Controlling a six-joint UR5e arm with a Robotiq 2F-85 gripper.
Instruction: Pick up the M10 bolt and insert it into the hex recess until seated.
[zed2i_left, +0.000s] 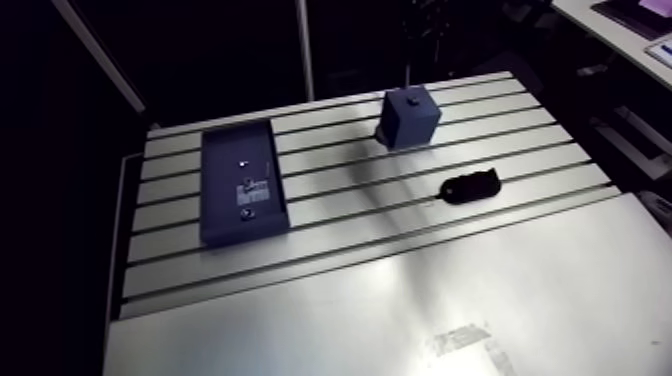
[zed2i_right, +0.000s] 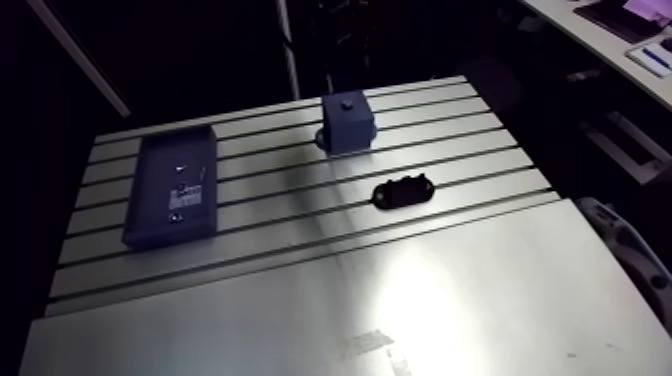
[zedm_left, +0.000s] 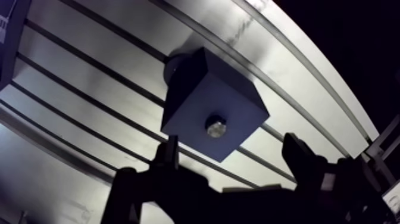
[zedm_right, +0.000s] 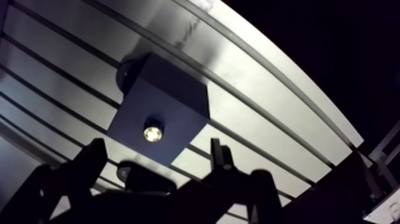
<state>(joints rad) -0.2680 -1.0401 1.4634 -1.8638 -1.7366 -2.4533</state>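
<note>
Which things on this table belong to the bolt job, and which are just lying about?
Job: blue block; metal bolt, sitting in its top; open fingers.
Lying about: blue tray with small bits in it; black oval piece.

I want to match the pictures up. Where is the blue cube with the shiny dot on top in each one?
Arm view: the blue cube stands near the far edge of the slotted table, right of the blue tray.
Wrist view: it sits just ahead of the open gripper, one corner showing between the fingers.
Shared landmark: the shiny bolt head in the cube's top face, only a small pale dot in the arm view.
</note>
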